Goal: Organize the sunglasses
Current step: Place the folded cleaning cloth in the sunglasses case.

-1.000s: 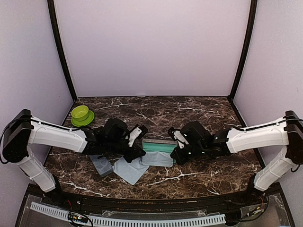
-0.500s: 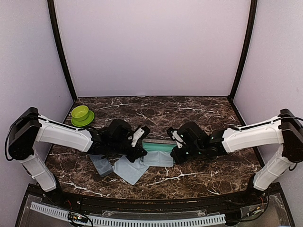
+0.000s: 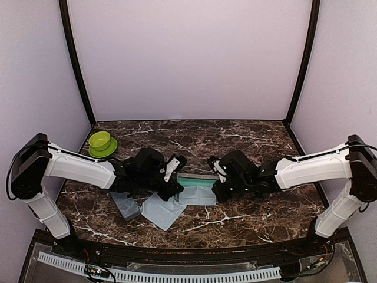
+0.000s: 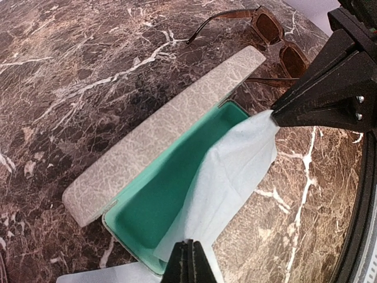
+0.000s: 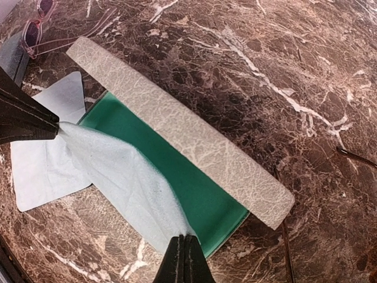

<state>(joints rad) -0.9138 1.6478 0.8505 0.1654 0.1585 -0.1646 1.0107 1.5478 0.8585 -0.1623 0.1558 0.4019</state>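
An open grey case (image 3: 197, 190) with teal lining (image 4: 168, 191) lies mid-table, lid (image 5: 177, 132) raised at its far side. A pale blue cloth (image 4: 232, 174) is stretched along the case's near edge. My left gripper (image 4: 189, 250) is shut on one end of it. My right gripper (image 5: 184, 244) is shut on the other end. Brown-lensed sunglasses (image 4: 275, 42) lie open behind the right gripper. A second pair of sunglasses (image 5: 36, 25) lies past the left gripper. Both pairs are hidden under the arms in the top view.
A second cloth (image 3: 162, 211) lies flat in front of the left gripper, with a closed grey case (image 3: 126, 206) to its left. A green bowl (image 3: 102, 143) sits at the far left. Thin temples of the sunglasses (image 5: 355, 157) reach out near the case's right end.
Both grippers have shifted slightly, the right one leftward, carrying the stretched cloth a little farther over the open case. Both stay shut on the cloth.
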